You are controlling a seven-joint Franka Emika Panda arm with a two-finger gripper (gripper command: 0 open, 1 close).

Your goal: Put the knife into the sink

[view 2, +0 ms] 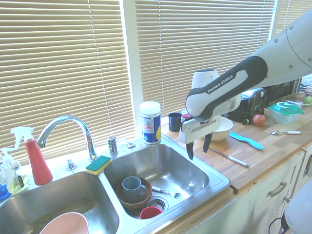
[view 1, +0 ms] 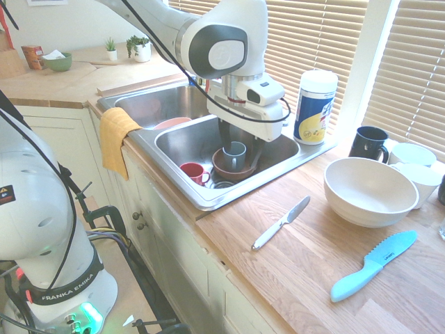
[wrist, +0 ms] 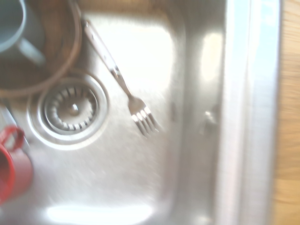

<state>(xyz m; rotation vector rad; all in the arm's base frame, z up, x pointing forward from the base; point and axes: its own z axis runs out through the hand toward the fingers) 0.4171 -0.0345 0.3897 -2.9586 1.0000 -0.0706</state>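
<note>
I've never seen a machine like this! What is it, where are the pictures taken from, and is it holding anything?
It's a robot arm. Its gripper has two fingers, like a pinching hand; they're open and hold nothing. Two cameras watch from opposite sides: one sees the sink with the counter in front, the other has the faucet on its left. A third rides on the robot's wrist, looking down at a fork and a red mug in the sink. The slim knife lies on the wooden counter, near a blue knife and a big bowl.
</note>
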